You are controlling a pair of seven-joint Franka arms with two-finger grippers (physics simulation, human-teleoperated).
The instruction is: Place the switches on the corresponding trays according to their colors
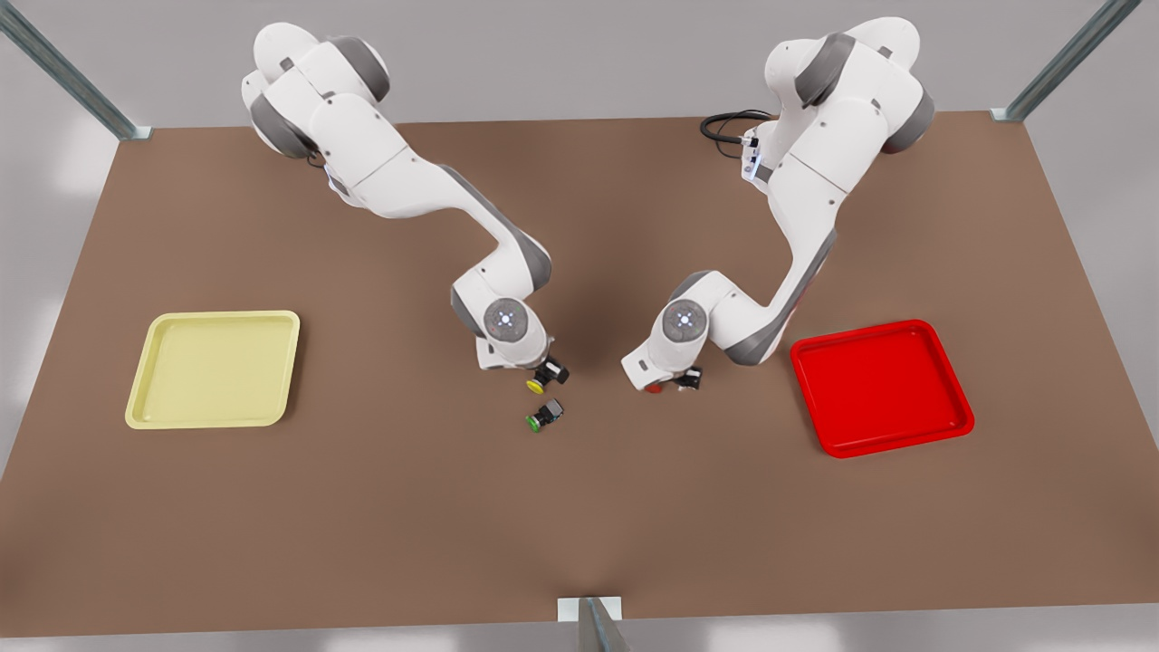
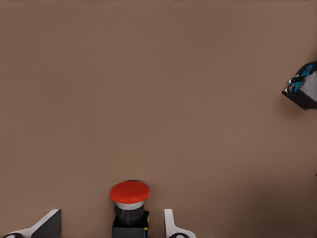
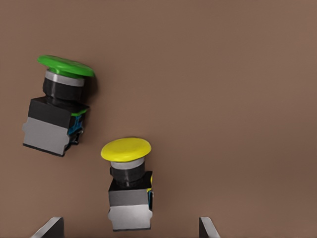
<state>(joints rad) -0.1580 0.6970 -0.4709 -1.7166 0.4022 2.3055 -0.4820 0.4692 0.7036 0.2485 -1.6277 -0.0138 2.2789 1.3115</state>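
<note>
The red switch (image 2: 129, 198) lies on the brown table between the fingers of my left gripper (image 2: 111, 214), which is open and low around it, at the front view's right of centre (image 1: 665, 384). The red tray (image 1: 881, 387) sits to that gripper's right in the front view. My right gripper (image 3: 131, 221) is open, its fingers on either side of the yellow switch (image 3: 127, 171), seen in the front view just left of centre (image 1: 541, 376). The pale yellow tray (image 1: 215, 369) lies at the front view's far left.
A green-capped switch (image 3: 59, 101) lies on its side just in front of the yellow one (image 1: 544, 416). A dark block with blue parts (image 2: 302, 91) shows at the left wrist view's edge. Bare table (image 1: 579, 507) lies in front of my left gripper.
</note>
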